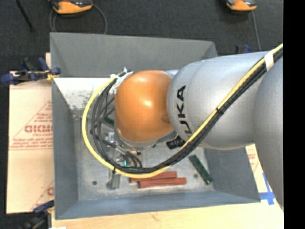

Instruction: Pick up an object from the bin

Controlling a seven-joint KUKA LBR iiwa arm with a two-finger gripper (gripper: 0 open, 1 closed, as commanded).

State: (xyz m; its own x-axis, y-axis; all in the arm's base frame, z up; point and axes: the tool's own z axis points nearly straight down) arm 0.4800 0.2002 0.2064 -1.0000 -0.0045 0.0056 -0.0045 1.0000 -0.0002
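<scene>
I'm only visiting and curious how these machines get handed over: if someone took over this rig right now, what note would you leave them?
End effector: down in the grey metal bin, near the front-left of its floor. I can't tell if it is open or shut, as it is largely hidden under the arm's orange cover.
Things: reddish-brown flat bars lie just to its right along the front. A dark green narrow strip lies slanted further right.
Done: the arm is down in the bin; nothing is visibly held.
Left: grasp one thing and lift it out.
</scene>
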